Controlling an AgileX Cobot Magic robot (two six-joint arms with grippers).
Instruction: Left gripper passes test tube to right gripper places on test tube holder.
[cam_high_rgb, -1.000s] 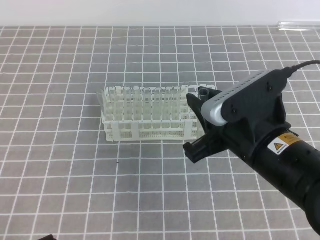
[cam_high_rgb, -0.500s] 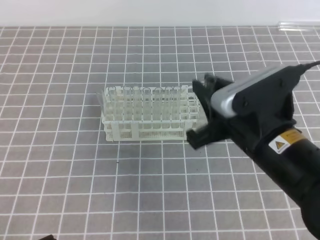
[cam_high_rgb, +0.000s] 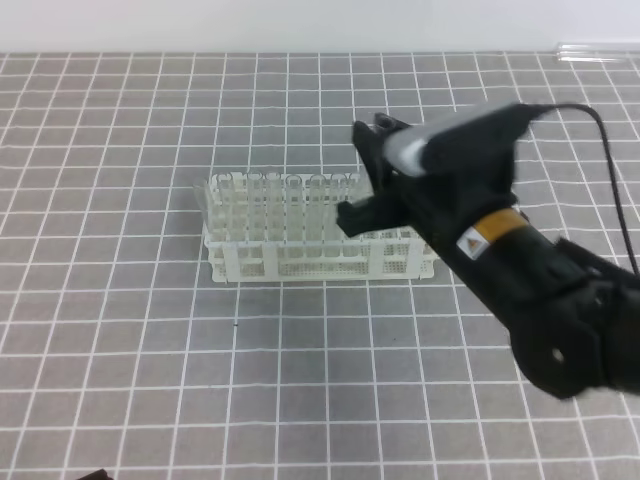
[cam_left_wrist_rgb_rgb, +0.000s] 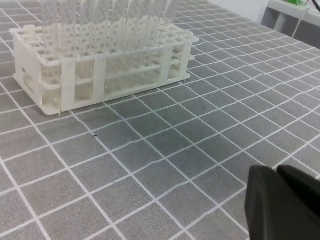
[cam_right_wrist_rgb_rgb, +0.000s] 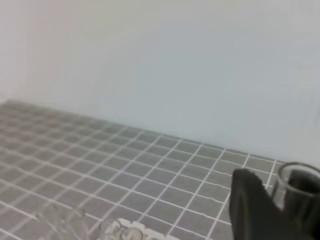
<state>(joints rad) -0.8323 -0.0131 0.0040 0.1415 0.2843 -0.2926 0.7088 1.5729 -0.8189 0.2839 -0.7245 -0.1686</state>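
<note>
The white test tube holder (cam_high_rgb: 300, 250) stands mid-table with several clear tubes upright in its front row; it also shows in the left wrist view (cam_left_wrist_rgb_rgb: 100, 70). My right gripper (cam_high_rgb: 353, 176) hovers over the holder's right end, fingers pointing left. In the right wrist view, the open rim of the test tube (cam_right_wrist_rgb_rgb: 299, 181) sits right beside a black finger (cam_right_wrist_rgb_rgb: 250, 205), held in the grip. In the high view the tube is hidden by the hand. The left gripper (cam_left_wrist_rgb_rgb: 280, 200) rests low near the table's front, its two fingers pressed together with nothing between them.
A spare clear tube (cam_high_rgb: 595, 48) lies at the table's far right back edge. The grey gridded mat (cam_high_rgb: 150, 350) covers the table. The right arm's black cable (cam_high_rgb: 610, 140) loops above its wrist. A white wall fills the background of the right wrist view.
The right gripper has swung up and to the left, from in front of the holder's right end to above it. The holder's right end has come into view.
</note>
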